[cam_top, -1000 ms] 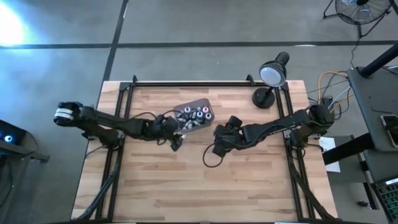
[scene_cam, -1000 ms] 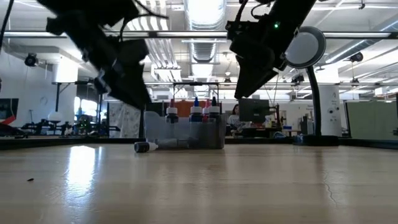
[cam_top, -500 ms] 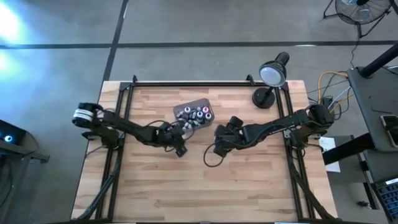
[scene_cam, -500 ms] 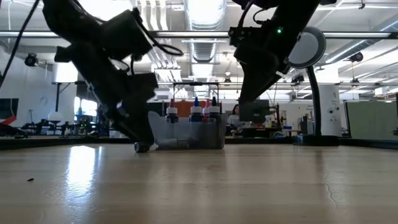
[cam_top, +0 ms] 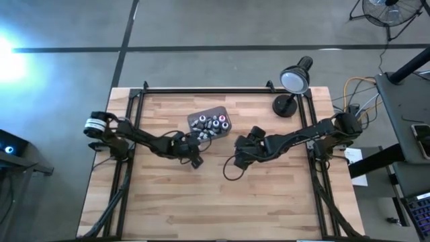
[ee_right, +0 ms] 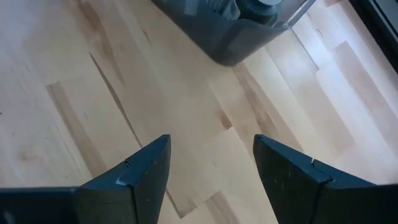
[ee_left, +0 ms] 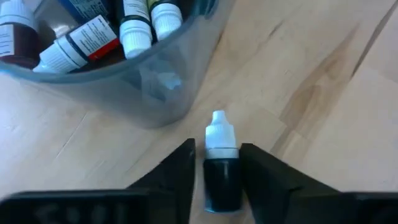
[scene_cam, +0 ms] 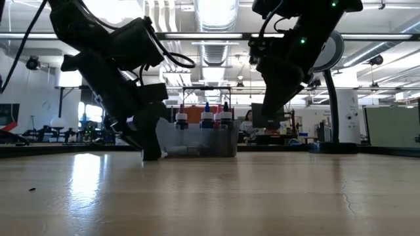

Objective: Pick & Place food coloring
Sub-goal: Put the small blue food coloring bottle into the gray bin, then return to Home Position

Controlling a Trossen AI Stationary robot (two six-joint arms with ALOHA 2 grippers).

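Observation:
A small food coloring bottle [ee_left: 221, 168] with a white cap and a dark body lies on its side on the table, just in front of the translucent grey tub [cam_top: 209, 123]. The tub holds several more bottles [ee_left: 134, 28]. My left gripper [cam_top: 195, 160] is down at the table, open, with one finger on each side of the lying bottle. It hides the bottle in the low view [scene_cam: 149, 152]. My right gripper [cam_top: 238, 158] is open and empty above the table, to the right of the tub. My left gripper's fingers [ee_left: 180, 171] come from above and stand along the two sides of the bottle's dark body [ee_left: 221, 183]. The bottle's cap points toward the tub and its side rests on the table. I cannot tell whether the fingers touch it.
The tub's wall [ee_left: 155, 87] stands close behind the lying bottle. A black desk lamp [cam_top: 292, 84] stands at the table's far right. Bare wood lies toward the near edge [cam_top: 215, 208].
My left gripper has gone down to the table beside the tub and a little toward the near edge. It now straddles the lying bottle, which has stayed where it was. My right gripper has drifted slightly toward the table's right.

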